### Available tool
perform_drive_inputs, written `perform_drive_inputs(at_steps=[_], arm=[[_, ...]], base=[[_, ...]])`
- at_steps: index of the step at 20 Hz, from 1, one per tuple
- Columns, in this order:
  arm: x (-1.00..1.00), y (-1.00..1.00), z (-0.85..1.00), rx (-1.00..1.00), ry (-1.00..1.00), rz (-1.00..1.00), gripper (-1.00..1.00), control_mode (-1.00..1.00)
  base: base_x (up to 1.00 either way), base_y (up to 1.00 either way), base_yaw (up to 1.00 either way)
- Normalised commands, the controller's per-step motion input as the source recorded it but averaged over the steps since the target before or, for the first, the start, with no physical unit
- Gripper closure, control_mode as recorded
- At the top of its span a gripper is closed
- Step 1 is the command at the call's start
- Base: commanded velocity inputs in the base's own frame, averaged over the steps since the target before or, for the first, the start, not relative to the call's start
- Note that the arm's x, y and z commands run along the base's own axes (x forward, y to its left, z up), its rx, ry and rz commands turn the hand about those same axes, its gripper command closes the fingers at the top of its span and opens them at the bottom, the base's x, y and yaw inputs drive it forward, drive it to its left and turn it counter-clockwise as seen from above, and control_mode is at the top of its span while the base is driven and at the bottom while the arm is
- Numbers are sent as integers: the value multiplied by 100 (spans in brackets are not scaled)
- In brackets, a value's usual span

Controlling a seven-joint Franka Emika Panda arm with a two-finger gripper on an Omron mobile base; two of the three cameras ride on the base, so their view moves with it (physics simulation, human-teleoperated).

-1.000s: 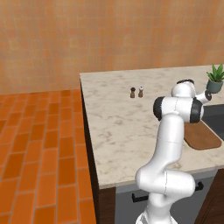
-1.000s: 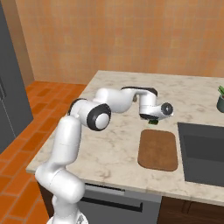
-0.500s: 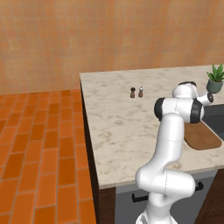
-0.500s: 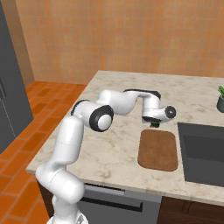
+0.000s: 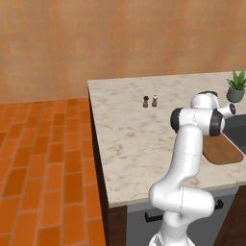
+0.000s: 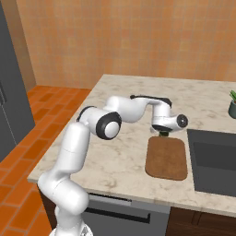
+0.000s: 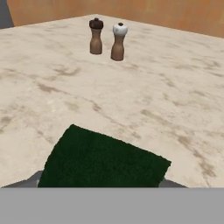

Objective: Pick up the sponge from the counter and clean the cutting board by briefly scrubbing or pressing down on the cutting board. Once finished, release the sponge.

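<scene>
**Sponge gripped, carry to board**

Tool (image 6: 163,133) clenched on the sponge (image 7: 103,162), just above the worktop (image 6: 124,101) at the cutting board's (image 6: 167,158) far edge. Lift clear, shift over board centre, press flat, scrub briefly, keep grip firm.

Sponge (image 7: 103,159) lower edge cut off in hand view; tool (image 6: 164,133) fingertips hidden.

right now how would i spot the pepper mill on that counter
Start at the counter and look toward the back wall, well left of the potted plant. Two small wooden mills stand side by side there. The pepper mill is the left one with the dark brown top; the salt mill beside it has a white top.
</scene>
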Motion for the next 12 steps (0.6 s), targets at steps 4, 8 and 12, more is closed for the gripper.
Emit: perform_drive_inputs(at_steps=[4,8,12], arm=[[-17,0,-4,0,3,2,100,-100],[-7,0,-15,0,0,1,100,-100],[-2,0,-35,0,0,0,100,-100]], base=[[0,0,0],[0,0,0],[0,0,0]])
